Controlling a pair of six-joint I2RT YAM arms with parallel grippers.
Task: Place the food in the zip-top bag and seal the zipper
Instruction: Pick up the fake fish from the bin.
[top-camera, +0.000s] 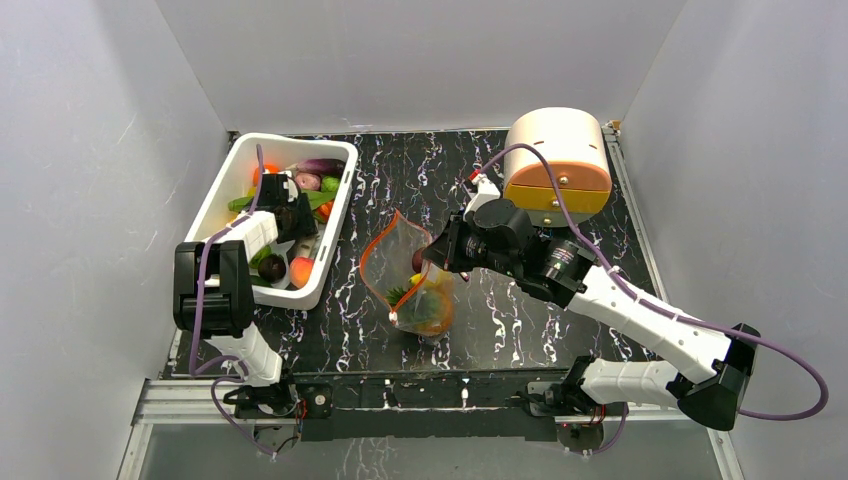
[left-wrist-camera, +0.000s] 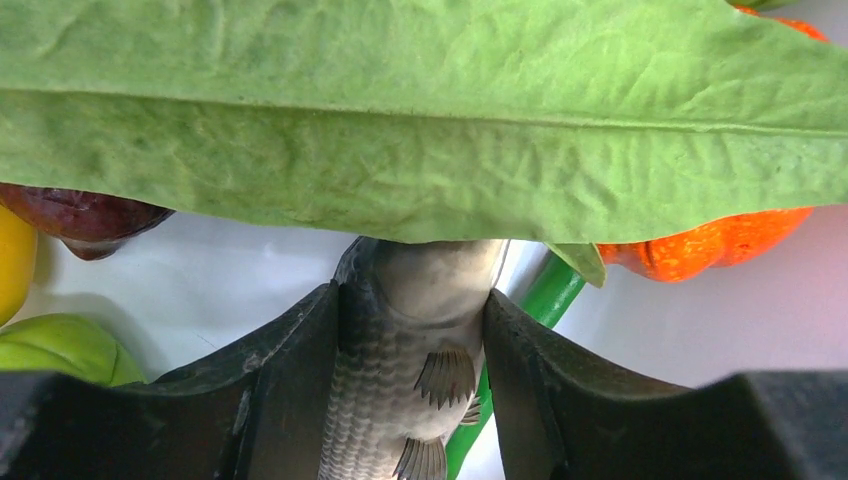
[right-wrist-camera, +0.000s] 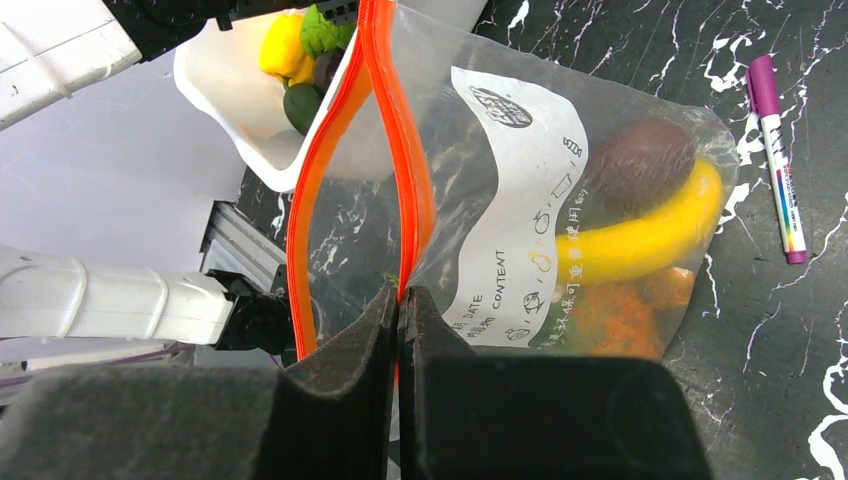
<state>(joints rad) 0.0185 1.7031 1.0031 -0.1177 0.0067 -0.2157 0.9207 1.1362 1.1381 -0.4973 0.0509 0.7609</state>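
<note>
In the left wrist view my left gripper (left-wrist-camera: 412, 300) is down in the white tub, and both fingers press the sides of a grey toy fish (left-wrist-camera: 400, 350). A big green leaf (left-wrist-camera: 400, 120) lies across its head. An orange piece (left-wrist-camera: 720, 245) and a dark red piece (left-wrist-camera: 90, 215) lie nearby. My right gripper (right-wrist-camera: 401, 295) is shut on the orange-red zipper (right-wrist-camera: 410, 180) and holds the clear zip-top bag (right-wrist-camera: 520, 200) with its mouth open. Inside the bag lie a yellow banana (right-wrist-camera: 650, 235), a dark fruit (right-wrist-camera: 640, 160) and orange food (right-wrist-camera: 620, 315).
The white tub (top-camera: 225, 190) stands at the left with more toy food in it. A round peach container with a yellow drawer (top-camera: 557, 160) stands at the back right. A purple pen (right-wrist-camera: 778, 190) lies on the black marbled table (top-camera: 500, 320) beside the bag.
</note>
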